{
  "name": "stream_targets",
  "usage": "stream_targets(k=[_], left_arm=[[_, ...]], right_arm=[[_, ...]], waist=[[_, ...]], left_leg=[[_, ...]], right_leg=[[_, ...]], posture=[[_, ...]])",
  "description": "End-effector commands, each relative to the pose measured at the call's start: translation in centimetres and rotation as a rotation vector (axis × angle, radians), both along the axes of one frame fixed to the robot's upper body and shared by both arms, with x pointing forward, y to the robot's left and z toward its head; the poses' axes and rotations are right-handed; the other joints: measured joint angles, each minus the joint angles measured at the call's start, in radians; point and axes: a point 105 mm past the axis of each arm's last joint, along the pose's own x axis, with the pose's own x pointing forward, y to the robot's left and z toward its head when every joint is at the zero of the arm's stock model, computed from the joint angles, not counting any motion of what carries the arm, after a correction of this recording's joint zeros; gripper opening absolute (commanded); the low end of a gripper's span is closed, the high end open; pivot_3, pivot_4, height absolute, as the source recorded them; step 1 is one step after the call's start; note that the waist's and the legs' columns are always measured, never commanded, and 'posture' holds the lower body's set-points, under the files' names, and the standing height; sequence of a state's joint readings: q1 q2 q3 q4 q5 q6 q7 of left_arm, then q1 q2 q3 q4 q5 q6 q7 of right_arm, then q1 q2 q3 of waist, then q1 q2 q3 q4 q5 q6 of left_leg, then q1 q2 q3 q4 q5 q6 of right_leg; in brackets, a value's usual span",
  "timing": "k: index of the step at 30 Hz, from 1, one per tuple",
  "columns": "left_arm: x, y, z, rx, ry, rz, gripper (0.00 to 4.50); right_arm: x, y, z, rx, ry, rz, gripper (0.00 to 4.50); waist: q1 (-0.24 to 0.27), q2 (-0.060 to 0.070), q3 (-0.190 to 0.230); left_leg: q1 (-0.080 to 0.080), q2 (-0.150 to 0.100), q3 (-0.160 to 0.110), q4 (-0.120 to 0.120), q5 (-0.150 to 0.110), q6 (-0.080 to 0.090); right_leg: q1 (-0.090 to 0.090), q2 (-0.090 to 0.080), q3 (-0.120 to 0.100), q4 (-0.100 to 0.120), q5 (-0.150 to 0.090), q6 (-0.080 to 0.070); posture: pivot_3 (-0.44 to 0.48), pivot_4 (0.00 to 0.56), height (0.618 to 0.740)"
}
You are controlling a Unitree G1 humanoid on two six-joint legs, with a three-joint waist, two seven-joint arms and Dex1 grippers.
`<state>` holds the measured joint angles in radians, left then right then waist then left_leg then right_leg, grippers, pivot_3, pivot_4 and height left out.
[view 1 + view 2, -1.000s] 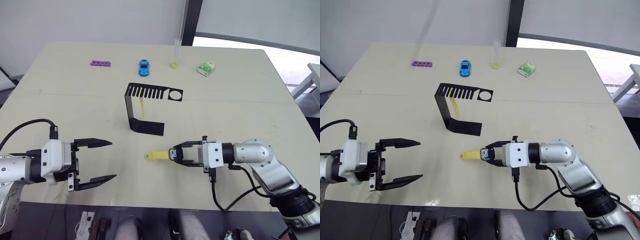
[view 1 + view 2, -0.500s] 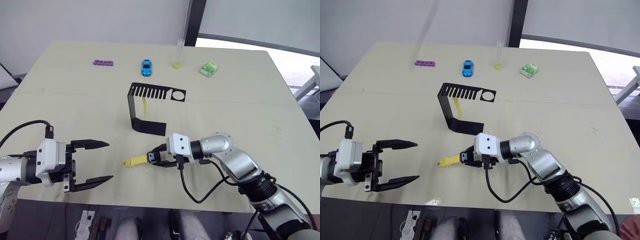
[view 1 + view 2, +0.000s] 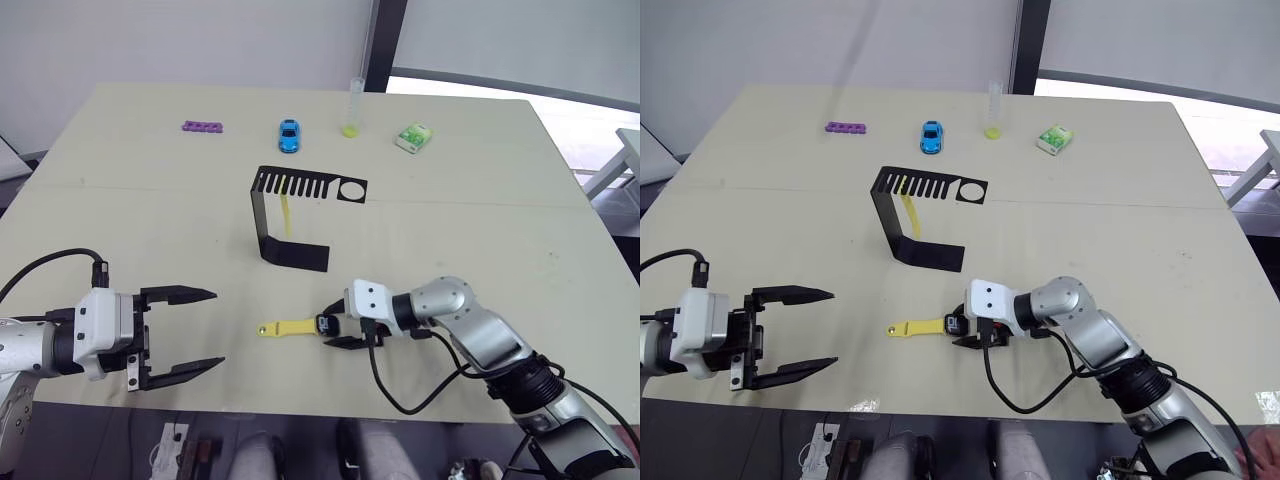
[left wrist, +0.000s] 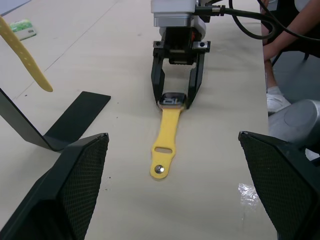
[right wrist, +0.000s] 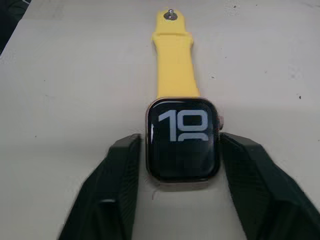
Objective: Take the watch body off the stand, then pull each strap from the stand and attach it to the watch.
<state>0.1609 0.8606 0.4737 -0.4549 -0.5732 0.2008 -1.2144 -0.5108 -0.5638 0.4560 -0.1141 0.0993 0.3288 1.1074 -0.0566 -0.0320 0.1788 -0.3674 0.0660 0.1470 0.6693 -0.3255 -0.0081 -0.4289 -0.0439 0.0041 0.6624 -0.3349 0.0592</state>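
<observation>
Right gripper [image 3: 333,331] shifted rightward, releasing watch body [image 5: 183,139] | left gripper [image 3: 196,331] spread, empty

A pale beige desk [image 3: 480,200] fills the room's middle, a faint seam crossing its top. Behind it stands a plain white wall [image 3: 180,40], split by a dark vertical post [image 3: 385,45] (perhaps a window frame). Bright daylight falls at the right [image 3: 590,130].

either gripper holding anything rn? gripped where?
Right gripper has just released the watch body, one strap already attached, lying on the table. Left gripper is open, holding nothing.
</observation>
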Motion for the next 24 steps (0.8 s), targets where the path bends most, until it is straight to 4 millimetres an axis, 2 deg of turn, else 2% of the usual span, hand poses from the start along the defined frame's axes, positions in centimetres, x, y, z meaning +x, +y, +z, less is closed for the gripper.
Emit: stream_targets(k=[1, 6, 11, 12, 15, 19, 20, 22, 24], left_arm=[[0.1, 0.6, 0.2, 0.024, -0.034, 0.025, 4.5], [0.4, 2.0, -0.3, 0.036, -0.051, 0.081, 4.5], [0.9, 5.1, -0.9, 0.028, -0.074, 0.223, 4.5], [1.0, 6.0, -1.0, 0.019, -0.077, 0.266, 4.5], [1.0, 7.6, -1.3, 0.002, -0.081, 0.34, 4.5], [0.2, 11.3, -2.4, -0.073, -0.056, 0.548, 4.5], [-0.1, 11.9, -2.7, -0.082, -0.053, 0.581, 4.5], [-0.6, 12.9, -3.0, -0.08, -0.057, 0.647, 4.5], [-0.7, 13.3, -3.0, -0.076, -0.072, 0.684, 4.5]], right_arm=[[0.2, -2.0, 1.4, 0.021, -0.021, -0.011, 4.37], [1.2, -5.8, 3.8, 0.097, -0.095, -0.071, 4.45], [2.7, -12.8, 5.3, 0.194, -0.238, -0.269, 4.45], [2.9, -14.6, 5.2, 0.201, -0.249, -0.333, 4.45], [3.3, -17.7, 4.7, 0.2, -0.261, -0.446, 4.45], [2.9, -24.4, 3.3, 0.212, -0.261, -0.713, 4.45], [2.8, -25.5, 3.0, 0.223, -0.249, -0.772, 4.45], [2.5, -27.1, 2.0, 0.222, -0.228, -0.851, 4.45], [2.7, -27.4, 2.0, 0.277, -0.223, -0.894, 4.45]], waist=[[0.001, 0.0, 0.0], [0.0, 0.0, 0.0], [0.002, 0.0, 0.0], [0.001, 0.0, 0.0], [-0.001, 0.0, 0.0], [-0.002, 0.0, 0.0], [-0.002, 0.0, 0.0], [-0.004, 0.0, 0.0], [-0.006, 0.0, 0.0]], left_leg=[[0.0, 0.0, 0.0, 0.0, 0.0, 0.0], [0.0, 0.0, 0.0, 0.0, 0.0, 0.0], [0.0, 0.0, 0.0, -0.001, 0.0, 0.0], [0.0, 0.0, 0.0, 0.0, 0.0, 0.0], [0.001, 0.0, 0.001, 0.0, 0.0, 0.0], [0.002, 0.0, 0.002, -0.001, 0.0, 0.0], [0.002, 0.0, 0.002, -0.001, 0.0, 0.0], [0.002, 0.0, 0.002, -0.002, 0.0, 0.0], [0.003, 0.0, 0.003, -0.001, 0.0, 0.0]], right_leg=[[0.0, 0.0, 0.0, 0.0, 0.0, 0.0], [0.0, 0.0, 0.0, 0.0, 0.0, 0.0], [0.0, 0.0, 0.0, -0.002, 0.0, 0.0], [0.001, 0.0, 0.0, -0.001, 0.0, 0.0], [0.0, 0.0, 0.001, -0.001, 0.0, 0.0], [0.001, 0.001, 0.001, -0.001, 0.0, 0.0], [0.001, 0.0, 0.001, -0.001, 0.0, 0.0], [0.001, 0.0, 0.002, -0.002, 0.0, 0.0], [0.002, 0.0, 0.002, -0.001, 0.0, 0.0]], posture=[[0.0, 0.15, 0.74], [0.0, 0.15, 0.74], [0.0, 0.15, 0.74], [0.0, 0.15, 0.74], [0.0, 0.15, 0.74], [0.0, 0.15, 0.74], [0.0, 0.15, 0.74], [0.0, 0.15, 0.74], [0.0, 0.15, 0.74]])
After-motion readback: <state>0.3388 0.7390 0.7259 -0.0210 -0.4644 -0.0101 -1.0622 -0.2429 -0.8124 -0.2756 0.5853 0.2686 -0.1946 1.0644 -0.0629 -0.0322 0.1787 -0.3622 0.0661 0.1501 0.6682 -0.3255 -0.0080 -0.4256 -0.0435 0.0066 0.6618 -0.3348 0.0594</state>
